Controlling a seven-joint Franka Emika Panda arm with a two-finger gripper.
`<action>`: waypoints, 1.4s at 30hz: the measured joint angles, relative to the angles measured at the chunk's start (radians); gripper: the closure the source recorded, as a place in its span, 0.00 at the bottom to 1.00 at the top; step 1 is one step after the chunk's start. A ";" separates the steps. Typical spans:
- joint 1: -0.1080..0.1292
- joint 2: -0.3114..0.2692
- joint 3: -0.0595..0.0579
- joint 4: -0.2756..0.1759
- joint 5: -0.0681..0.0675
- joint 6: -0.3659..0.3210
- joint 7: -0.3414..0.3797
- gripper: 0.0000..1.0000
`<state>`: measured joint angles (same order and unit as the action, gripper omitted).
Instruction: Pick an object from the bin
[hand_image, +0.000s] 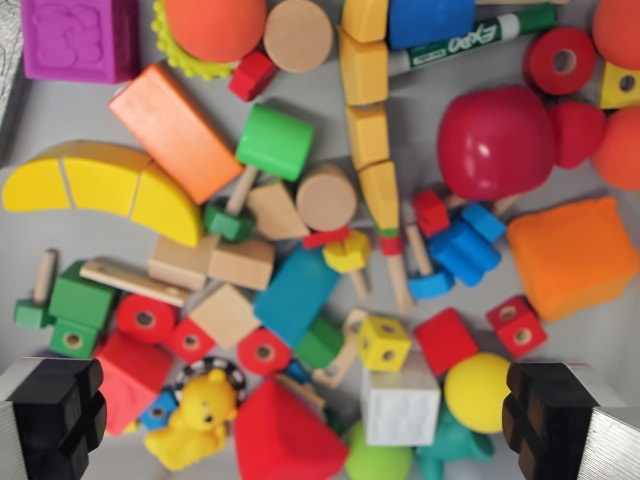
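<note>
Spread wide, pincer (320, 420) hangs over the bin's (60, 120) jumbled toys; marker (470, 42) lies nearly horizontal.

From the wrist view I look straight down into the bin (30, 120), crowded with toys. My gripper (320, 420) hangs spread wide, one black fingertip (55, 410) in each lower corner. Between them lie a yellow bear (200, 415), a red wedge (280, 435) and a white cube (400, 405). Farther up I see a yellow banana (100, 185), an orange block (175, 130) and a green marker (480, 38).
</note>
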<state>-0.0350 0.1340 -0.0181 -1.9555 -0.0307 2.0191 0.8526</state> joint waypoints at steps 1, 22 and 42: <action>0.000 0.000 0.000 0.000 0.000 0.000 0.000 0.00; 0.002 -0.001 0.001 -0.009 0.000 0.004 -0.005 0.00; 0.020 -0.016 0.016 -0.083 0.000 0.070 -0.048 0.00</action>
<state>-0.0148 0.1179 -0.0022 -2.0387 -0.0307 2.0887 0.8047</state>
